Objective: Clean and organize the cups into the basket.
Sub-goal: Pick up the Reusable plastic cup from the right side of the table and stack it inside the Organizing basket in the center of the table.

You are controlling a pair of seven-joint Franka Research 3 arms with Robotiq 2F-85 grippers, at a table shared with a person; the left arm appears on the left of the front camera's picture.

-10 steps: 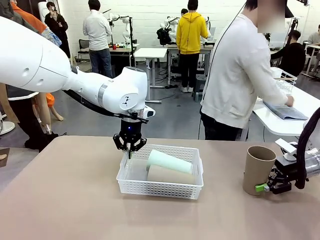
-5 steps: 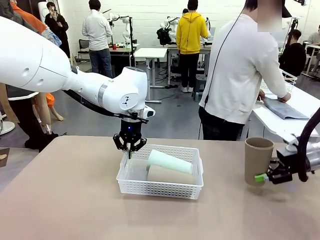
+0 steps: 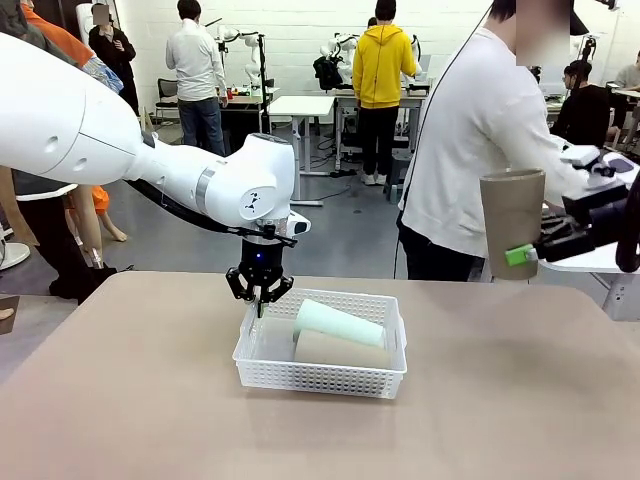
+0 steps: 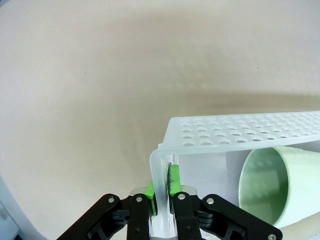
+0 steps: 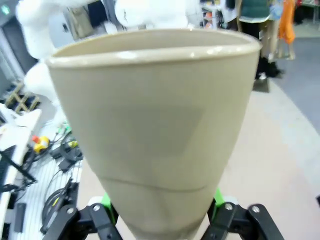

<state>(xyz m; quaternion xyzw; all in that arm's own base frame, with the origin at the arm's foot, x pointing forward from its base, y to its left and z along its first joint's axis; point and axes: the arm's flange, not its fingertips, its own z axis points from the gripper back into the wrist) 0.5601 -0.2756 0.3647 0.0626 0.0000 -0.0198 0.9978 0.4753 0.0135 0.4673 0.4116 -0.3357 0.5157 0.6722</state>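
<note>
The white lattice basket (image 3: 322,375) sits mid-table with a mint-green cup (image 3: 338,323) and a tan cup (image 3: 340,350) lying in it on their sides. My left gripper (image 3: 260,303) is shut on the basket's back-left rim. In the left wrist view its gripper (image 4: 162,186) pinches the thin rim of the basket (image 4: 240,131), with the mint-green cup (image 4: 265,182) mouth-on at the right. At the far right my right gripper (image 3: 516,256) holds another tan cup (image 3: 511,215) upright, well above the table. In the right wrist view that tan cup (image 5: 155,130) stands between the fingers of the gripper (image 5: 160,222).
A person in a white top (image 3: 480,140) stands at the table's far right, turned toward a side table (image 3: 590,262). The brown tabletop (image 3: 150,400) is bare around the basket. Other people stand farther back.
My right gripper has lifted the tan cup off the table, high into the air at the right. The left gripper and the basket have stayed still.
</note>
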